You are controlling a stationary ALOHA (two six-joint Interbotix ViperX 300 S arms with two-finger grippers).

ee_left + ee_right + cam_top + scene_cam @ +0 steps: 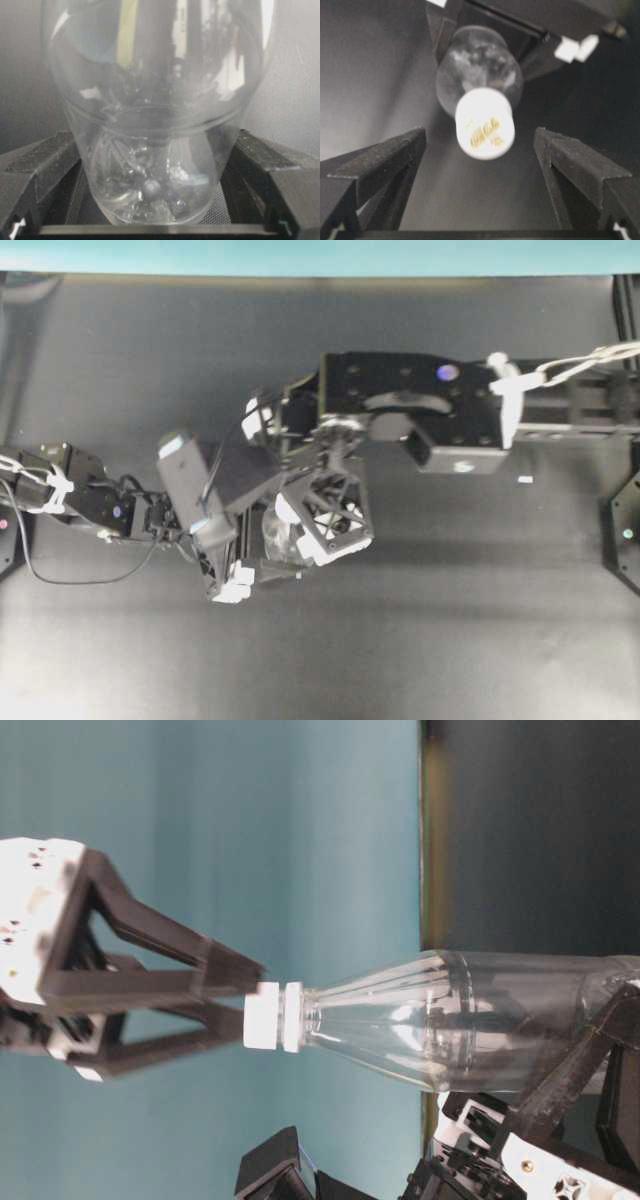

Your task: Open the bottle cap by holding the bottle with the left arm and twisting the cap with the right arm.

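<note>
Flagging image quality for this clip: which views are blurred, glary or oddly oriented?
Right wrist: the bottle cap and its yellow print are soft. Left wrist: reflections streak the bottle. Table-level: picture sideways, bottle lying horizontal. Overhead: dim, bottle mostly hidden.

bottle cap (485, 124) between right gripper (480, 150) fingers

Both arms meet mid-table (120, 640): the slim left arm (90, 502) reaches in from the left, the bulky right arm (420, 405) from the right, its lattice fingers (335, 510) over the clear bottle (280, 538).
</note>
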